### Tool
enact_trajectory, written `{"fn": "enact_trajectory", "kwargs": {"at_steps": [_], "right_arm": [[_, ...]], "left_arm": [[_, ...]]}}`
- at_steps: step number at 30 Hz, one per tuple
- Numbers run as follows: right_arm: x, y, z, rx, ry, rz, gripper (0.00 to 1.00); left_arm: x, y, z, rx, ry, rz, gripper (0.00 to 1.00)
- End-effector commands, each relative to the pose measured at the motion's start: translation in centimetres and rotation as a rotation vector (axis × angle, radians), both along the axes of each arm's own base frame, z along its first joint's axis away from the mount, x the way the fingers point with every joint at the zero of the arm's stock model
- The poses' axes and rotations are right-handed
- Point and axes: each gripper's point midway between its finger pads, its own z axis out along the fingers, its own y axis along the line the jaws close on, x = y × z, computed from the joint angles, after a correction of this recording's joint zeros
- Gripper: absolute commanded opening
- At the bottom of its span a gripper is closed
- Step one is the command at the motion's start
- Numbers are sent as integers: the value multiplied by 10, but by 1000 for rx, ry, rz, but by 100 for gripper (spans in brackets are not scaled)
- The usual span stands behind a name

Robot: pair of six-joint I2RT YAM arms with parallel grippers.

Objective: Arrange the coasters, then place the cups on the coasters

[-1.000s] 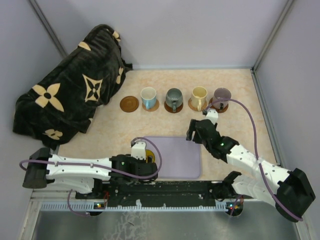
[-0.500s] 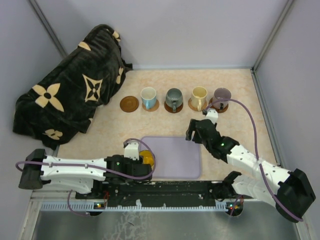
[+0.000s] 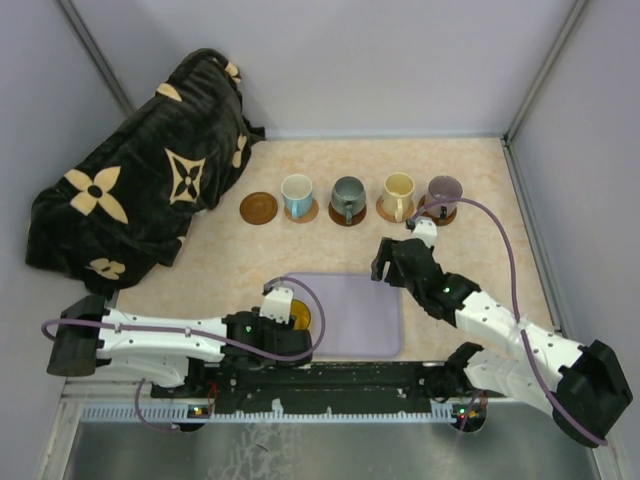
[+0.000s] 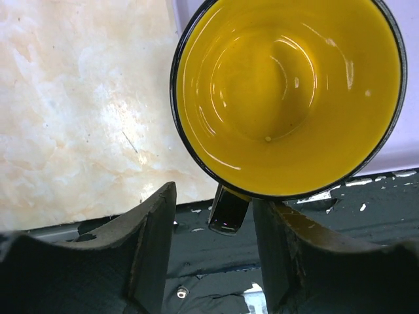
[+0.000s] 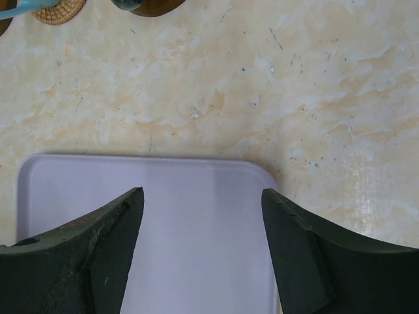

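A yellow-orange cup [image 3: 298, 316] with a dark rim [image 4: 288, 91] stands on the near left corner of the lavender tray [image 3: 360, 310]. Its dark handle [image 4: 229, 210] points toward the arm and sits between the fingers of my left gripper [image 4: 215, 196], which is open with a gap on each side. At the back runs a row of coasters: a bare brown coaster [image 3: 258, 208], then the white-and-blue [image 3: 297, 194], grey-green [image 3: 348, 196], cream-yellow [image 3: 399, 190] and purple-grey [image 3: 444, 190] cups, each on its own. My right gripper [image 5: 202, 193] hangs open over the tray's far right corner.
A black cloth with tan flowers [image 3: 140, 190] lies heaped at the back left, close to the bare coaster. Grey walls close in the table on three sides. The arms' dark base rail [image 3: 330, 378] runs along the near edge, just in front of the yellow cup.
The left gripper's jaws have narrowed around the yellow cup's handle, and its wrist slid left, then back right. The right arm has not moved.
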Motion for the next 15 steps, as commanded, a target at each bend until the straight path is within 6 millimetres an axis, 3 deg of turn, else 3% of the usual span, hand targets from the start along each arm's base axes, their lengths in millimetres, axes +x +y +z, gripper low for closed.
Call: {"fn": "enact_trajectory", "kwargs": {"at_steps": [1,10,15], "right_arm": [[5,1,9,42,-37,-15,73],[6,3,8,45,-34,-14,73],[5,3,6,49,-28,-13,73]], "left_arm": [[9,-7,6,-6,-66,-53,56],[11,-10,0,-35,-82,-93,47],[9,-12,2,-53,-74,-107,29]]}}
